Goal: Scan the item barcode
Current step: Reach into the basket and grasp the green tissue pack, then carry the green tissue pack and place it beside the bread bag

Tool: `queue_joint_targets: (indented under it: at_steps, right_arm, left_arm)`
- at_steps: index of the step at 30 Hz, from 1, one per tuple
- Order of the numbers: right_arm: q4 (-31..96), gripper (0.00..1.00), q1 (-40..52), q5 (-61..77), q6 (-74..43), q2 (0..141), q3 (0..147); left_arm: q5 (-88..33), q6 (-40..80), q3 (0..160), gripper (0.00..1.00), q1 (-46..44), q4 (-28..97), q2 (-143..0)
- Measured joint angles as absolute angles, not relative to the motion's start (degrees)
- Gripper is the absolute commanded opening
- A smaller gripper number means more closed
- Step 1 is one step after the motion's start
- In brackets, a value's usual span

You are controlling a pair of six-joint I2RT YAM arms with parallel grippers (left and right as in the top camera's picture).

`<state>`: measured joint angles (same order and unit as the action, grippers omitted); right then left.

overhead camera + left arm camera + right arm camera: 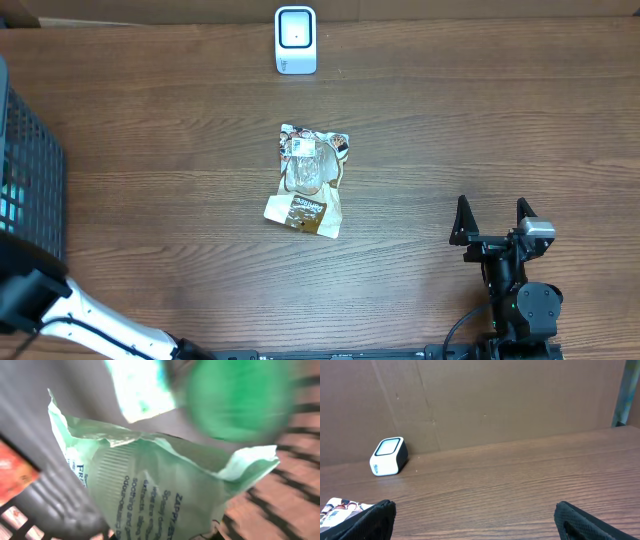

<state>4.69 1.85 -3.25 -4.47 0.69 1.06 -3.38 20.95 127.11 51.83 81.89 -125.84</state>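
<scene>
Far left, down in the basket (pixel 30 170): hold firm with the left gripper, shut, seemingly on the green packet (pixel 150 495). Lift clear of the mesh, pass over the brown bag (pixel 308 185), face the barcode squarely to the scanner (pixel 295 40). Leave right gripper (pixel 491 207) wide, empty.

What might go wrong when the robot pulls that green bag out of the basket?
The left pincer, hidden here, seems to pinch the green packet by a crinkly edge, so it may slip. It could snag on the basket wall. No barcode shows yet, so it might face away from the scanner.
</scene>
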Motion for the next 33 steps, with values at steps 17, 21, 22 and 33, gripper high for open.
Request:
queue_joint_targets:
  at_steps: [17, 21, 22, 33]
  right_arm:
    - [4.7, 1.00, 1.8, -3.2, -4.5, 0.7, 1.1]
    - [4.7, 1.00, 1.8, -3.2, -4.5, 0.7, 1.1]
    - [4.7, 1.00, 1.8, -3.2, -4.5, 0.7, 1.1]
    - [4.7, 1.00, 1.8, -3.2, -4.5, 0.7, 1.1]
  left_arm:
    - [-8.4, 18.2, 135.2, 0.05, 18.5, 90.4, -94.7]
    - [-4.4, 17.8, 127.8, 0.04, 6.5, 89.1, -100.2]
    - [-3.7, 17.8, 125.8, 0.04, 4.2, 88.5, -101.7]
    - [-0.6, 17.8, 105.5, 0.04, -12.1, 75.2, -117.9]
